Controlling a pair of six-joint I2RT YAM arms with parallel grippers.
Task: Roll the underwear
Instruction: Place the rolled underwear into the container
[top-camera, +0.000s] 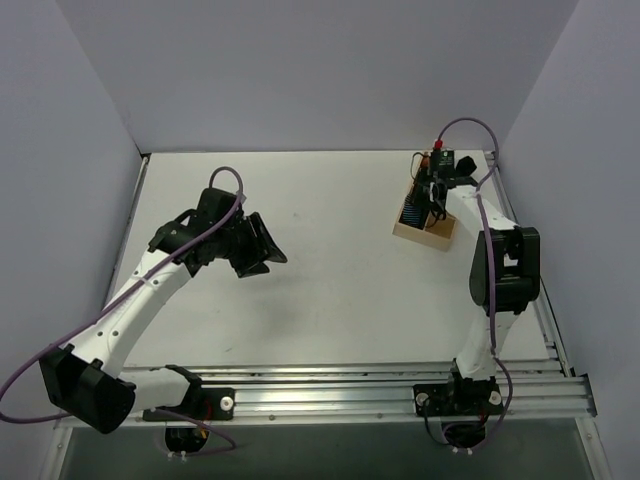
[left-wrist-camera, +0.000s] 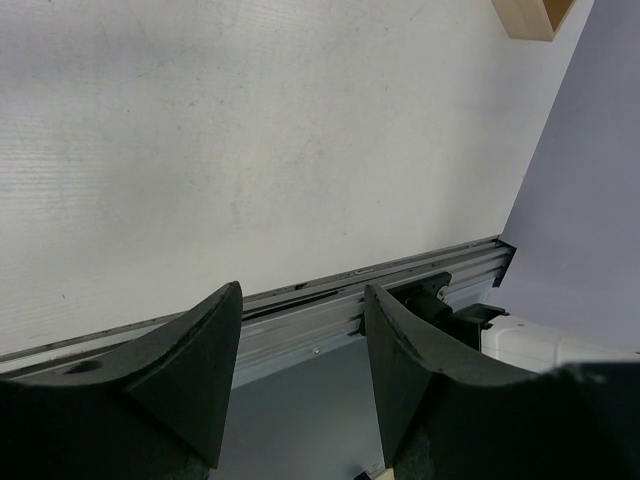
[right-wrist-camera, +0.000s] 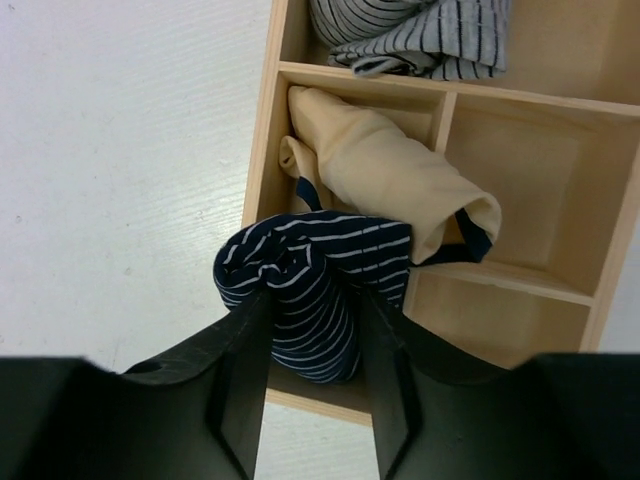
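1. Plainly, the left claw (top-camera: 262, 250) hangs spread and empty above the counter (top-camera: 330, 290), well apart from the work.
2. The underwear (right-wrist-camera: 300, 260) sits rolled in a corner compartment of the wooden box (right-wrist-camera: 262, 150), touching a cream garment (right-wrist-camera: 380, 170).
3. The right claw (right-wrist-camera: 312, 300), clearly the nearer one, is opening around the roll, whose length runs along the fingers.
4. Only the right wrist view shows this; from overhead, the claw covers nearly all of it.

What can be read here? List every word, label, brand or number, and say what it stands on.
None: no readable text in any view.
The underwear, the cream garment and the grey striped garment show only stripes or plain cloth.
The wooden box and the arms bear no legible mark.
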